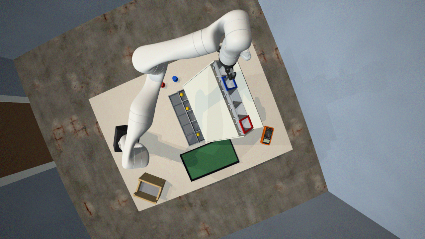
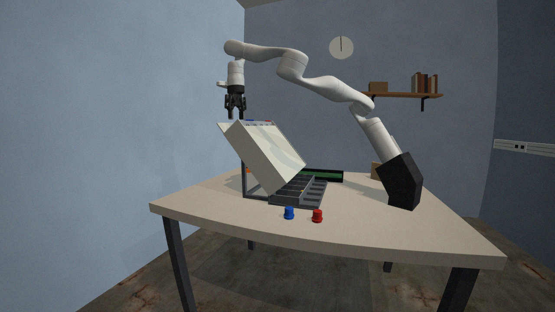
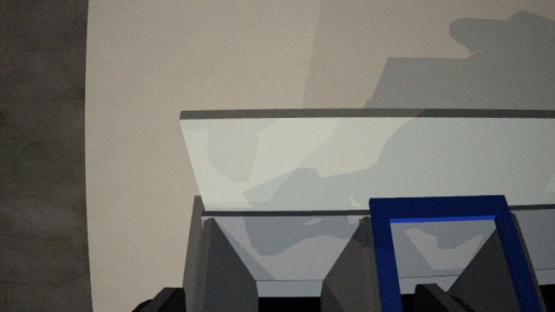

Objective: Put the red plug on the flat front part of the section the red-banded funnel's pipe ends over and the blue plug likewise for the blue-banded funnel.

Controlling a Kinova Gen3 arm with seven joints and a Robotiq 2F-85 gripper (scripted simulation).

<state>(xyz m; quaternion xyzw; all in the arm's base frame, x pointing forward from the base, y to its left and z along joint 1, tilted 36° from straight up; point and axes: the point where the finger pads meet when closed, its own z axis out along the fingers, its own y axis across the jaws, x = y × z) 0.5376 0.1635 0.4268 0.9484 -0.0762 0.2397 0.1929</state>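
My gripper (image 1: 228,68) (image 2: 236,115) (image 3: 299,299) is open and empty, above the unbanded end funnel beside the blue-banded funnel (image 1: 231,88) (image 2: 249,120) (image 3: 438,207). No marble shows in that funnel's visible part. The red-banded funnel (image 1: 241,127) (image 2: 268,121) is at the other end. The pale cover (image 1: 213,119) (image 2: 267,147) hides the pipes. Yellow marbles lie in the first section (image 1: 181,94), the second (image 1: 187,108) and the last (image 1: 198,134). The blue plug (image 1: 175,78) (image 2: 288,212) and red plug (image 1: 162,85) (image 2: 317,216) stand on the table, off the sections.
The green marble tray (image 1: 213,163) lies beside the cover; no marbles show in it. An orange multimeter (image 1: 267,135) lies beyond the red-banded end. A wooden frame (image 1: 152,177) stands near the table's corner. The sloping rear panel (image 3: 277,156) rises behind the funnels.
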